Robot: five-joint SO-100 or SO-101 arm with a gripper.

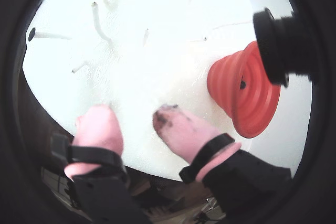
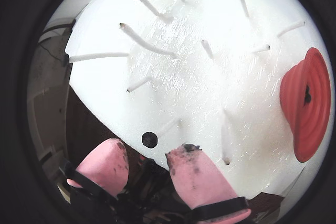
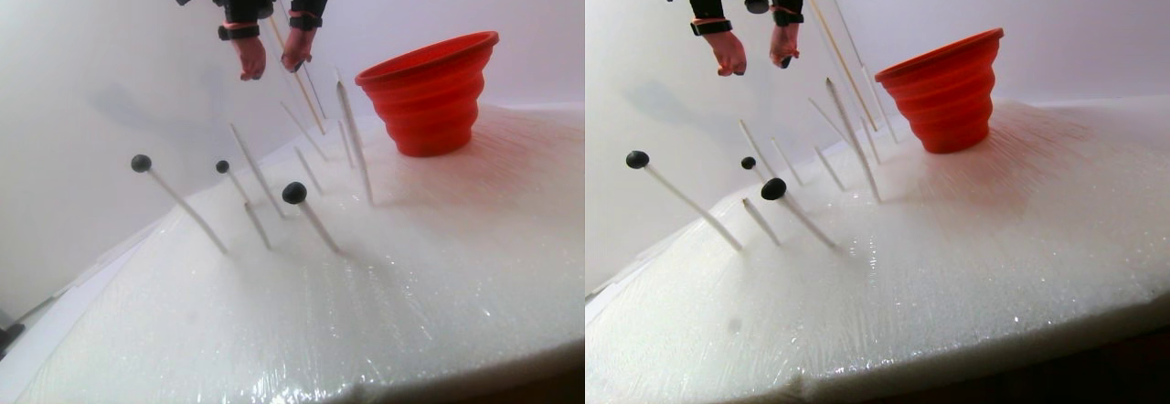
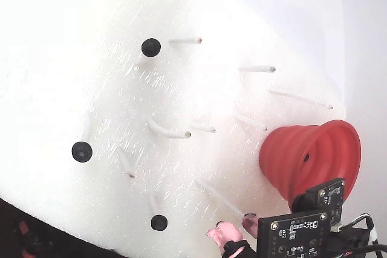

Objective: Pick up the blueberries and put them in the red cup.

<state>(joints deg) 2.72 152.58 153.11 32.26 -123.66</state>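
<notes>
Three blueberries (image 3: 294, 192) sit on the tips of thin white pegs (image 3: 256, 183) that stand tilted in a white foam board (image 3: 439, 276). In the fixed view they are spread over the left half of the board, well apart from each other. A dark spot (image 4: 305, 158) shows on the stepped wall of the red cup (image 4: 311, 158); it may be a berry or only a mark, I cannot tell.

The red cup stands upright at the far right side of the board in the stereo pair view, with its wide rim up.

The gripper (image 3: 272, 64) hangs high above the pegs, left of the cup, and its pink fingertips (image 1: 176, 124) stand apart with nothing between them.

I judge the step in hand is to reach for the next berry. To do it well, the fingers should come down along the peg's lean and close on the berry only, so the peg does not bend or flick it away.

Bare pegs crowd the way between the berries and the cup, so lifting above them first seems safer. The board edge lies close to the nearest berry in a wrist view (image 2: 149, 139).
</notes>
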